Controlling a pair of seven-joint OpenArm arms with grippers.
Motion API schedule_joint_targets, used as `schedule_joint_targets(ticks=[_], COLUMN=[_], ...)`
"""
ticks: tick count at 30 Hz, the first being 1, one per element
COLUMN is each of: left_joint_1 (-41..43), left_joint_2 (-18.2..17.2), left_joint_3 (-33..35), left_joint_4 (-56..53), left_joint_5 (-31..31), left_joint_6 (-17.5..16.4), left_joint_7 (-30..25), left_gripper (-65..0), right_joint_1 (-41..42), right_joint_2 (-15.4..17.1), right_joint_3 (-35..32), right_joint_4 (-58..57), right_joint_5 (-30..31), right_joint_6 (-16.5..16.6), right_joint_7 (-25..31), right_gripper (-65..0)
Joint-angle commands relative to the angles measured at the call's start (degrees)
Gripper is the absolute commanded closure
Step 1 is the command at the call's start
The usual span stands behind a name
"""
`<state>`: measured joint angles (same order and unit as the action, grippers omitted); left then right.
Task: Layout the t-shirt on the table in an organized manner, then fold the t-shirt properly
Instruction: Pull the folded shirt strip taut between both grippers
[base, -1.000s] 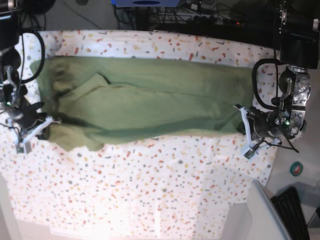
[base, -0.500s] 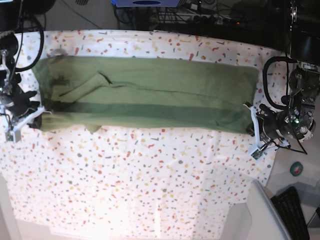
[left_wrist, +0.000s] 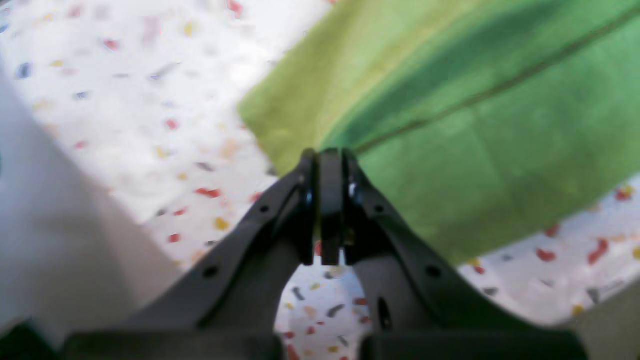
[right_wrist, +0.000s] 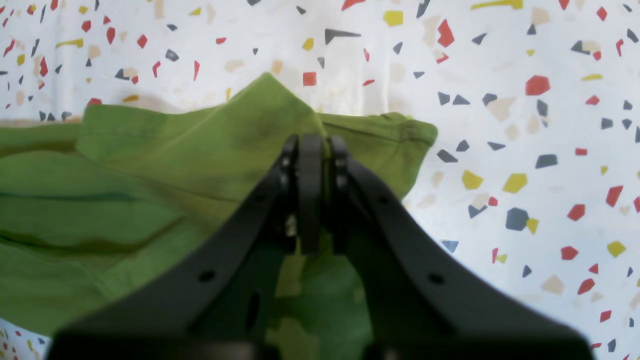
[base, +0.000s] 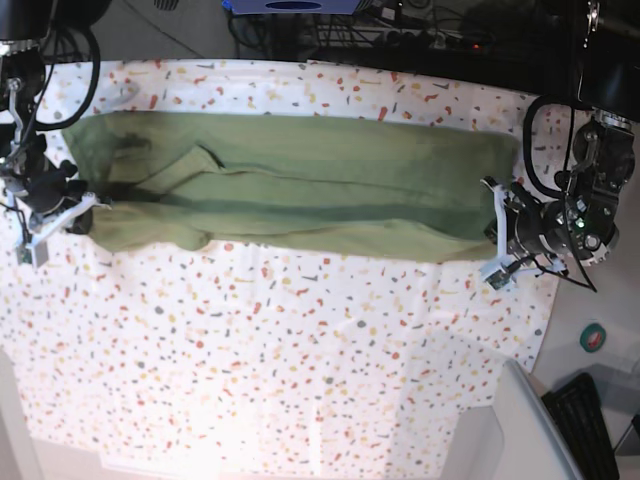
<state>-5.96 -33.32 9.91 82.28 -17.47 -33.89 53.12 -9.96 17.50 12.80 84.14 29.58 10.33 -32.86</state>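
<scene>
- Claws first: my left gripper (left_wrist: 330, 165) has its jaws pressed together on the near corner of the t-shirt (base: 300, 195), and green shows beside and behind the jaw tips in the left wrist view.
- Right gripper (right_wrist: 311, 150) is clenched the same way on the opposite end, where the cloth peaks up into a small tent at the jaw tips.
- From the base view, both grips sit on the shirt's near long edge, one at each end, so the garment is stretched between them.
- Shirt itself lies as a long band across the far half of the table (base: 300, 380), one layer doubled over another, with a darker fold line running lengthwise.
- Handling, as I judge it: light, limp and soft; it sags and creases wherever it is unsupported, and it should drag rather than slide on the table cloth.
- Corners and hems look like the best holds; a pinch mid-panel would only bunch it.
- Count: one t-shirt, one table, two grippers, both holding cloth.
</scene>
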Motion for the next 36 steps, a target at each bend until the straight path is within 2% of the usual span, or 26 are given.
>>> schedule_joint_targets(ticks=[1, 13, 17, 23, 29, 33, 36], left_joint_1=[-0.95, 1.16, 1.69, 1.6, 1.96, 2.4, 2.48], left_joint_2=[-1.1, -1.18, -4.26, -4.44, -4.17, -4.17, -4.26], left_joint_3=[-0.37, -0.11, 4.46, 6.22, 6.31, 6.92, 10.53], left_joint_4=[1.02, 2.25, 3.57, 3.13, 3.74, 3.48, 3.13], left_joint_5=[-0.15, -0.06, -0.06, -0.06, 7.41, 7.85, 8.29], left_joint_6=[0.09, 0.09, 0.09, 0.26, 0.17, 0.17, 0.17], left_joint_7=[-0.6, -0.42, 0.28, 0.46, 0.55, 0.55, 0.55], left_gripper=[0.0, 0.0, 0.0, 0.0, 0.0, 0.0, 0.0], right_joint_1=[-0.02, -3.27, -4.15, -5.65, -7.67, -7.85, -7.93], right_joint_2=[0.92, 0.83, 0.83, 0.83, 0.83, 0.75, 0.75], right_joint_3=[0.52, 0.61, 0.52, 0.61, 0.61, 0.61, 0.61], right_joint_4=[0.39, -0.31, -0.23, 0.92, 1.88, 1.36, 0.3], right_joint_5=[0.26, 0.26, 0.26, 0.26, 0.26, 0.26, 0.26], right_joint_6=[0.09, 0.09, 0.09, 0.09, 0.09, 0.09, 0.09], right_joint_7=[0.91, 0.73, 0.73, 0.73, 0.73, 0.73, 0.73], right_gripper=[0.0, 0.0, 0.0, 0.0, 0.0, 0.0, 0.0])
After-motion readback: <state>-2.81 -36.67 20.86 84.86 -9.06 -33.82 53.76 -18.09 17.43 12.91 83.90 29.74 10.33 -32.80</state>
